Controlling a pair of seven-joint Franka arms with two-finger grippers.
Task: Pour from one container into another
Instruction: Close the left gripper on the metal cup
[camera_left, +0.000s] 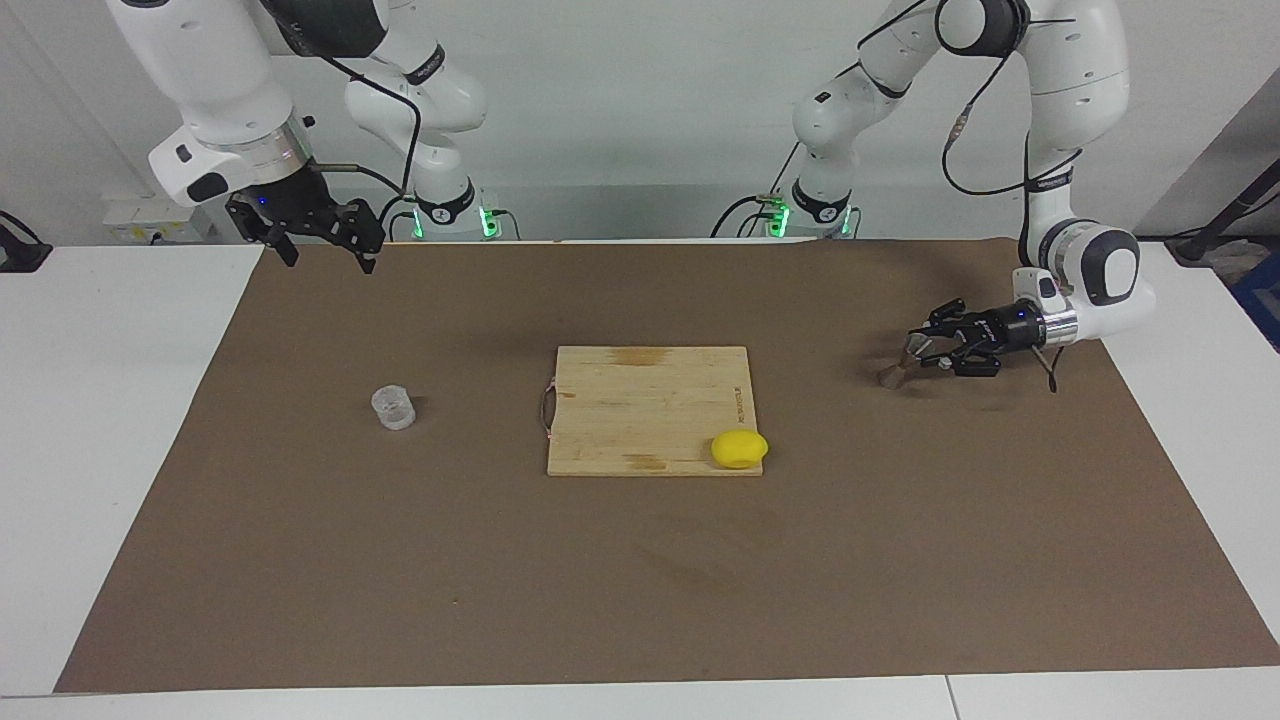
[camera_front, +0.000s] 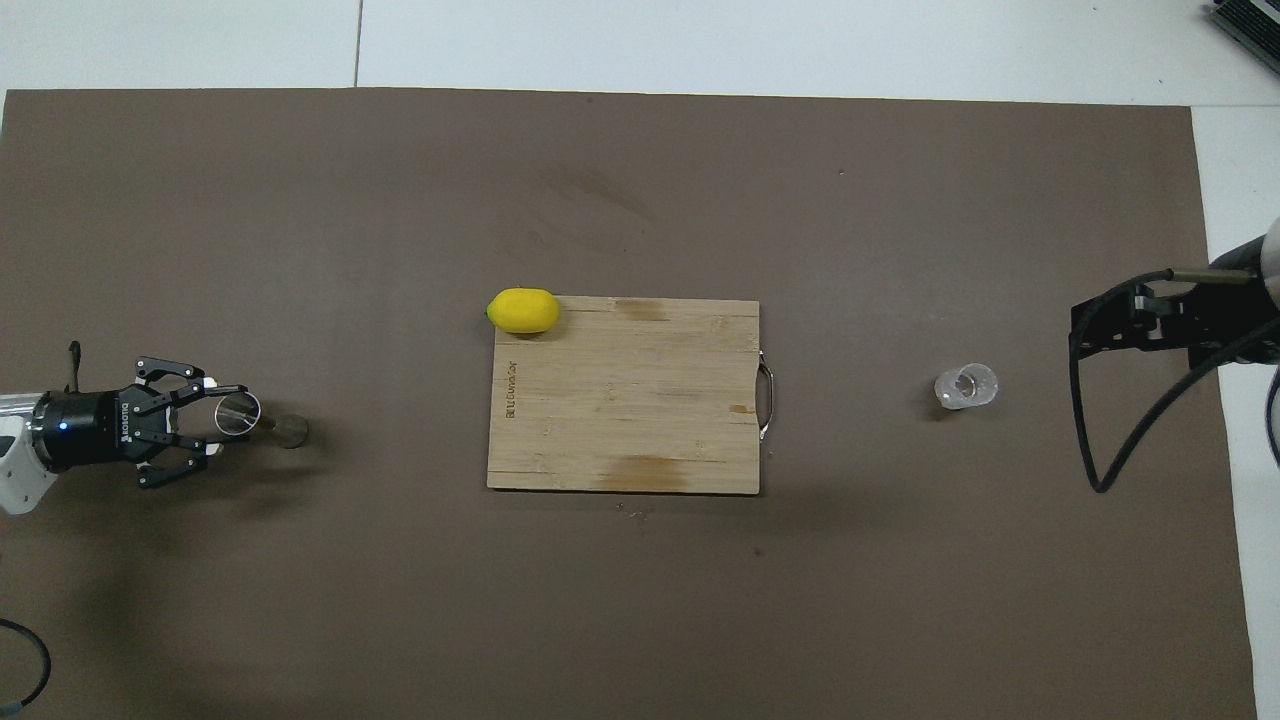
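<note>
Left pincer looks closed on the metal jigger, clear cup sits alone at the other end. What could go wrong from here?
1. The left pincer grips the jigger from the side, near its upper cone; the jigger looks tilted, so it might slip or swing when lifted.
2. The clear cup stands free and looks light; a nudge from the open right pincer could tip it.
3. Carrying either container across, an arm could brush the lemon on the cutting board.

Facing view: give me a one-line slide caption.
Left pincer shut on the metal jigger at its end of the table; clear cup stands untouched under the waiting, open right pincer.
</note>
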